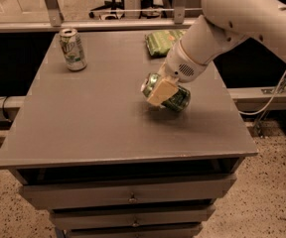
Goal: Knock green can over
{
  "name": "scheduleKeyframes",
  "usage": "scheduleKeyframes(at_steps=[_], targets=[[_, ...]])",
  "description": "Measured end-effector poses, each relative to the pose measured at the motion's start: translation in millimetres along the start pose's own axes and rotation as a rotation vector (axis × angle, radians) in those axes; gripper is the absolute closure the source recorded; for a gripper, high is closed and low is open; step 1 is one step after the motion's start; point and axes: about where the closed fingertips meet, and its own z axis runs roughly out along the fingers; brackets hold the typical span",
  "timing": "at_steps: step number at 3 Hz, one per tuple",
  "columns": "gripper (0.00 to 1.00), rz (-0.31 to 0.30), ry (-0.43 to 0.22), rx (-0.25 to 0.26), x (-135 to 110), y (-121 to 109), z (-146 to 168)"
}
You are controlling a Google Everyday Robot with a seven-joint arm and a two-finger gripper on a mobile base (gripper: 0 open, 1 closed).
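The green can (179, 99) lies tipped far over near the middle right of the grey table (83, 123). Its silver top points up and to the left, and its lower side is at the table surface. My gripper (162, 92) comes in from the upper right on the white arm (232, 19). It is opening around the can's upper half, with one tan finger pad (161, 89) lying across the can's front. The far finger is hidden behind the can.
A paler white-and-silver can (73, 49) stands upright at the table's back left. A flat green snack bag (163, 41) lies at the back, partly behind my arm. Drawers (128, 195) sit under the tabletop. A rail runs behind the table.
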Motion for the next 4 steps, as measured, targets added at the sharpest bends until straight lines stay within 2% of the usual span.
scheduleKeyframes(at_steps=[1,2,3,4], targets=[[0.53,-0.032,0.058,-0.01,-3,3,11],[0.21,-0.078,0.111,-0.022,-10,9,23],[0.0,-0.115,0.153,-0.038,-12,16,32],[0.0,-0.111,0.15,-0.04,-10,16,31]])
